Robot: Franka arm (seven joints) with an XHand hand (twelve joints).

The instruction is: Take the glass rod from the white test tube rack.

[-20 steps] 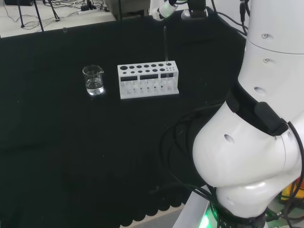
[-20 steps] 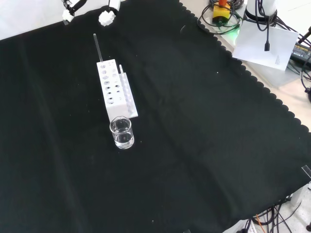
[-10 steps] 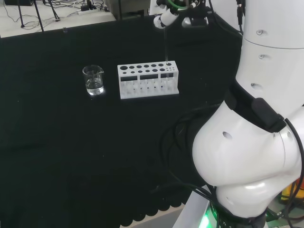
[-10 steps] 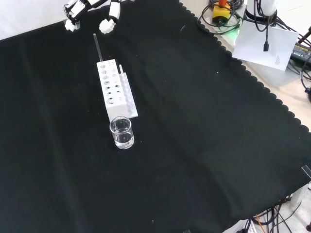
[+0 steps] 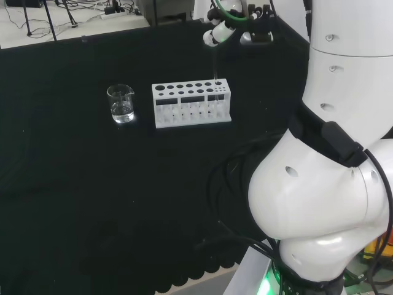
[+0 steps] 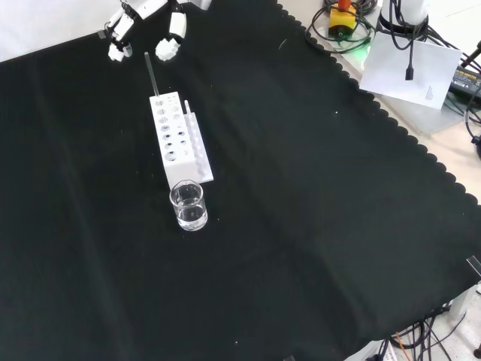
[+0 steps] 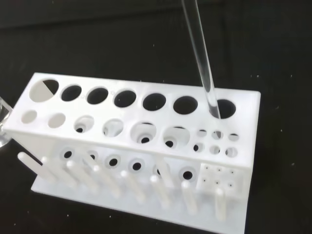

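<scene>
Over the last second the hand [image 6: 150,26] has come down from the far edge of the cloth toward the rack, so that in the front view its fingers [image 6: 117,47] and thumb [image 6: 167,47] now hang on either side of the top of the glass rod [image 6: 151,74]. They are spread apart, with nothing between them but the rod's upper end, and they do not appear to touch it, though at this distance that is hard to judge. In the head view the hand [image 5: 230,27] sits just above and slightly right of the rod's tip.

The glass rod [image 7: 201,58] stands nearly upright in the white test tube rack [image 7: 136,141], seated in the end hole of the row of large holes, leaning a little. The white test tube rack [image 5: 191,102] rests on the black-clothed tabletop [image 5: 92,178], its position unchanged. In the head view a small glass beaker [image 5: 121,103] with a little clear liquid stands just to the left of the rack; in the front view the beaker [image 6: 188,205] sits at the rack's near end, close to touching it.
</scene>
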